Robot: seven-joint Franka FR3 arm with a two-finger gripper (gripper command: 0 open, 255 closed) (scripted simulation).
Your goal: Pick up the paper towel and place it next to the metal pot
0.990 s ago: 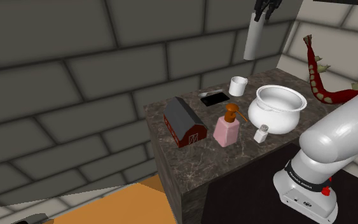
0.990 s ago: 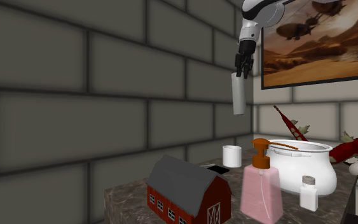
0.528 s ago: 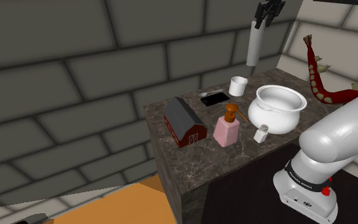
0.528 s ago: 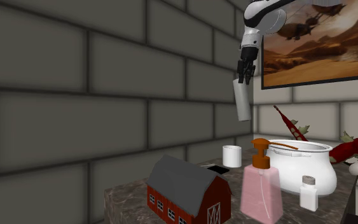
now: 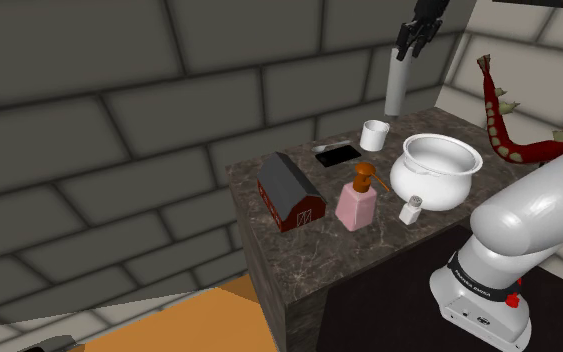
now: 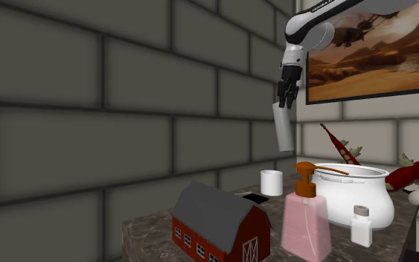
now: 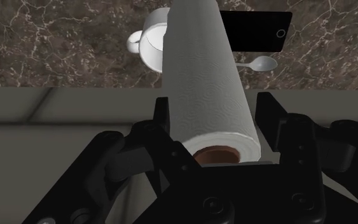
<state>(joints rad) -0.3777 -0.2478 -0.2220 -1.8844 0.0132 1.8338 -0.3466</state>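
A white paper towel roll (image 5: 396, 86) hangs upright in the air near the back wall, high above the white mug (image 5: 374, 134). My black gripper (image 5: 416, 38) is shut on its top end. In the second exterior view the paper towel roll (image 6: 283, 128) hangs below the gripper (image 6: 286, 95), well above the counter. Looking down from the wrist, the paper towel roll (image 7: 203, 83) sits clasped between the fingers (image 7: 161, 118), over the mug (image 7: 147, 39) and a black phone (image 7: 257, 30). The round white pot (image 5: 435, 168) stands at the counter's right end in the shoulder view; the pot (image 6: 353, 195) is empty.
On the dark marble counter (image 5: 269, 250) stand a red barn model (image 5: 291, 192), a pink soap dispenser (image 5: 357, 200), a small shaker (image 5: 411, 208) and the phone (image 5: 337, 154). A spoon (image 7: 260, 63) lies by the phone. A red spiky thing (image 5: 504, 125) leans behind the pot.
The gripper has come down with the paper towel roll and shifted slightly to the second exterior view's right. Nothing on the counter moved.
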